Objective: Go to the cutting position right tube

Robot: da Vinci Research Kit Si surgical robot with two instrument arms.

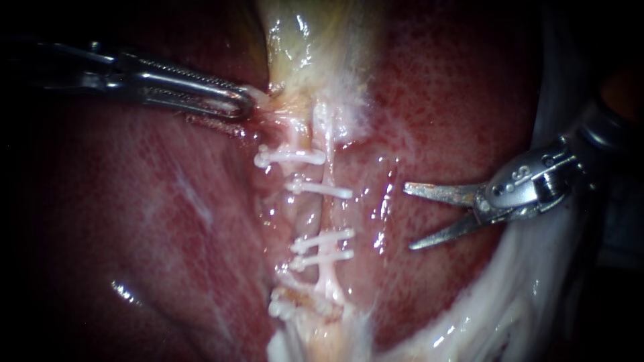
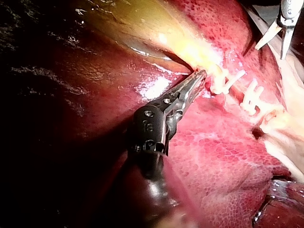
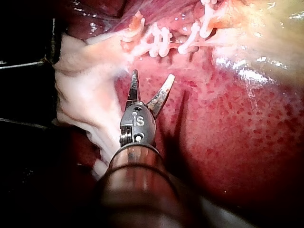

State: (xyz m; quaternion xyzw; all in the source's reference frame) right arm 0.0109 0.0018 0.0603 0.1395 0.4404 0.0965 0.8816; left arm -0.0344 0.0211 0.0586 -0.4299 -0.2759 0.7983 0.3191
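Because the cut has to fall on the right tube (image 1: pixel 326 137), everything in the endoscope view is arranged around the middle line. This thin white tube runs there from the gallbladder (image 1: pixel 315 40) at 12 o'clock down towards 6 o'clock. White clips (image 1: pixel 320 190) cross it in an upper pair and a lower pair. The bare gap between the pairs, near the centre, is in my judgement the place for cutting.

My left instrument (image 1: pixel 245 102) comes in from 9 o'clock and ends at about 11 o'clock. Its tool is closed narrow on the pale edge of the gallbladder, at the neck. I judge that it grips there to hold the tube stretched and lifted off the liver (image 1: pixel 456 100), so that blades can pass around it.

My right instrument (image 1: pixel 409 218) comes in from 3 o'clock. Its tool is a pair of blades, spread wide and empty, with the tips directed to 9 o'clock, towards the gap between the clips. It hangs over the liver, apart from the tube, and touches nothing that I can see. The right wrist view agrees: the open blades have the row of clips ahead of them, not between them.

So the approach is not yet finished. The next move needs a straight advance, with one blade on each side of the tube and neither on a clip, because a cut on a clip could free it.
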